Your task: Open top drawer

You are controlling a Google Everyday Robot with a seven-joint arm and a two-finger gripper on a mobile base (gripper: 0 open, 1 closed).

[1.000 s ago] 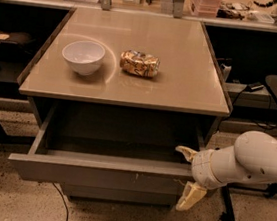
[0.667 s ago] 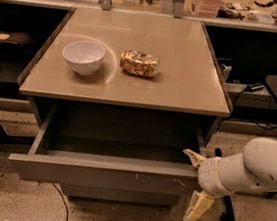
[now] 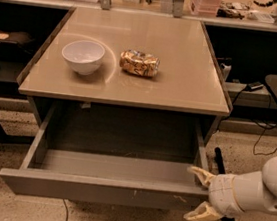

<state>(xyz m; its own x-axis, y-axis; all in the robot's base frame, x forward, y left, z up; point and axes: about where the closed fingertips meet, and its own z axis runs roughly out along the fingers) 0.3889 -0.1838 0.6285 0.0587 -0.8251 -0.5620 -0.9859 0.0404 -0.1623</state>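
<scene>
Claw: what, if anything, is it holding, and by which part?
Nothing is clamped. The claw is open at the right end of the top drawer, one finger above the front and one below; whether they touch it cannot be told.

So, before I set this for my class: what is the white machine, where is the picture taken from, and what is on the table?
The white shape at lower right is the robot's arm; the two tan fingers at its end form the gripper, its hand. The gripper is open, at the front right corner of the top drawer, which is pulled out. The single camera looks down on the table from the front; where it is mounted is not known. On the table sit a white bowl and, to its right, a crinkled snack bag.
</scene>
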